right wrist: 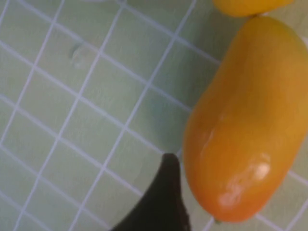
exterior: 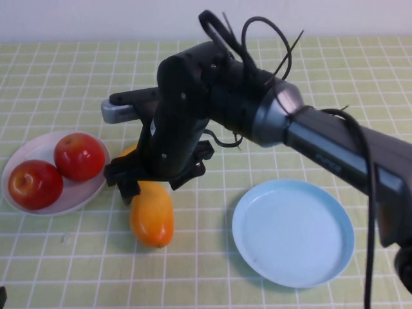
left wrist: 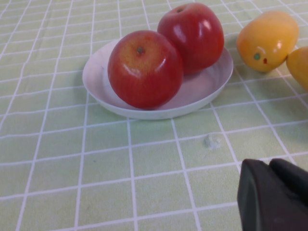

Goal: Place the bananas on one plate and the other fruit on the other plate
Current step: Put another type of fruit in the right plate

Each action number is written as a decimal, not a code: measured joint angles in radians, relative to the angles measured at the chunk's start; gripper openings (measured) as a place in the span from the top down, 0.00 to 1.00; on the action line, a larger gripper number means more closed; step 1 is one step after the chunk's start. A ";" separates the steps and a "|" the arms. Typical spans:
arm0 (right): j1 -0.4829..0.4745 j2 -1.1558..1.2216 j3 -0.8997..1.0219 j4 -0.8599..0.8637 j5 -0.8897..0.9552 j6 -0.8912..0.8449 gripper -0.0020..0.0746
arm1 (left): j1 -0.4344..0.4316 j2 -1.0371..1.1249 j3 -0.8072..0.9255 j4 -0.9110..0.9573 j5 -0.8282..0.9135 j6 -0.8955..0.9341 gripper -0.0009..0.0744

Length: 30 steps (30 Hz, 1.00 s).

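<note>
Two red apples (exterior: 80, 156) (exterior: 34, 184) lie on the white plate (exterior: 84, 196) at the left. They also show in the left wrist view (left wrist: 144, 67) (left wrist: 195, 33). One yellow-orange banana fruit (exterior: 152, 219) lies on the cloth beside that plate. The second (exterior: 129, 150) is mostly hidden behind the right arm. My right gripper (exterior: 158, 182) is open and is still above the far end of the nearer fruit (right wrist: 240, 120). One finger (right wrist: 168, 192) shows beside it in the right wrist view. The light blue plate (exterior: 293, 232) holds nothing. My left gripper (left wrist: 276, 197) is shut and above the cloth, near the white plate (left wrist: 144, 113).
The table has a green checked cloth (exterior: 64, 257). The right arm (exterior: 322, 141) reaches across the middle from the right, above the gap between the plates. A small wet-looking spot (left wrist: 211, 141) marks the cloth in front of the white plate.
</note>
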 joint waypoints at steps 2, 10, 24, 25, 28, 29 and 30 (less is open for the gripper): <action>0.000 0.055 -0.061 -0.028 0.010 0.039 0.14 | 0.000 0.000 0.000 0.000 0.000 0.000 0.98; 0.000 0.220 -0.236 -0.076 0.055 0.068 0.12 | 0.000 0.000 0.000 0.000 0.000 0.000 0.98; 0.000 0.304 -0.260 -0.083 0.057 0.068 0.22 | 0.000 0.000 0.000 0.000 0.000 0.000 0.98; 0.000 0.304 -0.260 -0.083 0.057 0.068 0.26 | 0.000 0.000 0.000 0.000 0.000 0.000 0.98; 0.000 0.300 -0.260 -0.081 0.057 0.058 0.26 | 0.000 0.000 0.000 0.000 0.000 0.000 0.98; 0.000 0.292 -0.258 -0.081 0.057 0.053 0.26 | 0.000 0.000 0.000 0.000 0.000 0.000 0.98; 0.000 0.283 -0.253 -0.080 0.057 0.048 0.26 | 0.000 0.000 0.000 0.000 0.000 0.000 0.98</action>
